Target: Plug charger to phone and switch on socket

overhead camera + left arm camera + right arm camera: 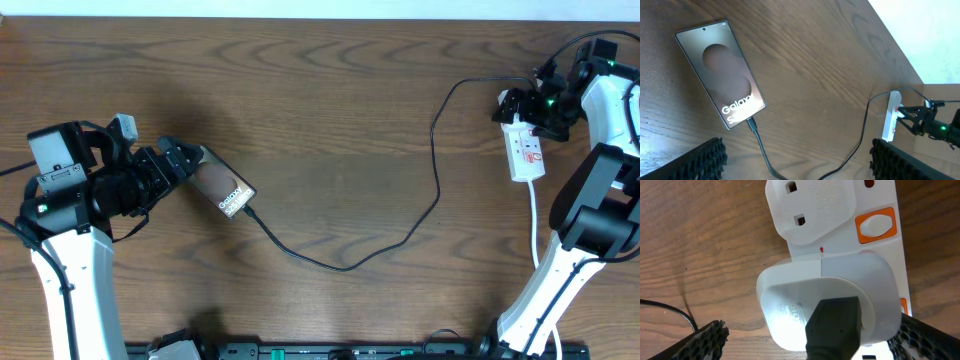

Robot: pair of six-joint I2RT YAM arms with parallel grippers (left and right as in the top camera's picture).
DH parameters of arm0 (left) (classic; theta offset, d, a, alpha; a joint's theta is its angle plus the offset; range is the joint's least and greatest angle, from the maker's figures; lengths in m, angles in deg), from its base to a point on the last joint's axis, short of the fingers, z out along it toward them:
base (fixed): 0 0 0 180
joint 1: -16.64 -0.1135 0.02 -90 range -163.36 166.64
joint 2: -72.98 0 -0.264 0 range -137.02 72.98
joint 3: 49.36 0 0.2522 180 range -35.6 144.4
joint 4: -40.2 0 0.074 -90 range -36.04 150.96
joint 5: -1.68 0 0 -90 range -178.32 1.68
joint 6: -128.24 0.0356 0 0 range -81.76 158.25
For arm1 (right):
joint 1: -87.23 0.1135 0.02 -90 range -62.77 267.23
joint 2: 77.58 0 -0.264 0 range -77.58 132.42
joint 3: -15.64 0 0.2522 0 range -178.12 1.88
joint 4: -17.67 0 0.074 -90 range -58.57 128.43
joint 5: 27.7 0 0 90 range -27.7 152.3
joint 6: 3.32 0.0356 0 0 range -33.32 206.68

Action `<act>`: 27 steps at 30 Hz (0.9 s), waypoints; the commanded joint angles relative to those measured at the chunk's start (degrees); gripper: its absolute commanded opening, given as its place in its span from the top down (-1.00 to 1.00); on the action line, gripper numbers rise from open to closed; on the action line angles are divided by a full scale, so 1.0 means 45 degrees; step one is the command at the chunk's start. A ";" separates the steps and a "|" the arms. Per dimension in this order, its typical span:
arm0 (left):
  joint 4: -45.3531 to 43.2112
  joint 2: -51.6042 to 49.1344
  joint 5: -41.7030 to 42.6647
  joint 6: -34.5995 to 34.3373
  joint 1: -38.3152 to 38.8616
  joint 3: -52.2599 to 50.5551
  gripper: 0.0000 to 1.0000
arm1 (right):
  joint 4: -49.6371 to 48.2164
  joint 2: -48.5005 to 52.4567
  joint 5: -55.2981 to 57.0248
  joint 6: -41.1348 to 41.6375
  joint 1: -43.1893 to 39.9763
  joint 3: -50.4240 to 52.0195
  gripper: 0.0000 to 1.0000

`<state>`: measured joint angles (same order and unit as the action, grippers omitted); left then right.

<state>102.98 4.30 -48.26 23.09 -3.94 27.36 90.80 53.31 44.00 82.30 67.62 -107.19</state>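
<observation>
The phone (223, 188) lies flat on the wooden table, its "Galaxy" lettering (742, 106) facing up. The charger (340, 266), a thin black cable, has its tip in the phone's lower end (751, 122) and loops across the table up to the socket (526, 150). My left gripper (182, 160) stands open just left of the phone, nothing between its fingers (700, 162). My right gripper (522, 106) hangs open over the socket's far end. Its fingers (707, 339) straddle the charger's white plug (790, 300), apart from it. An orange switch (876, 224) shows beside the plug.
The socket's white cord (535, 225) runs down toward the right arm's base. An empty outlet sits in the strip beyond the charger's plug. Bare wood lies between the phone and the socket, crossed only by the black cable.
</observation>
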 commanded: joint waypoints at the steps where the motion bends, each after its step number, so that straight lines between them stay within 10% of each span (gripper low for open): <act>1: 0.0005 0.0024 -0.0155 0.0126 -0.0053 -0.0063 -0.83 | 0.0024 0.0136 -0.0520 -0.0039 0.0185 -0.0262 -0.99; 27: 0.0010 0.0024 -0.0155 0.0126 -0.0053 -0.0063 -0.83 | 0.0063 0.0136 -0.1064 0.0121 0.0267 -0.0233 -0.99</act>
<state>102.98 4.30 -48.26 23.09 -3.94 27.36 90.83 53.31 43.04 82.32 67.62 -107.46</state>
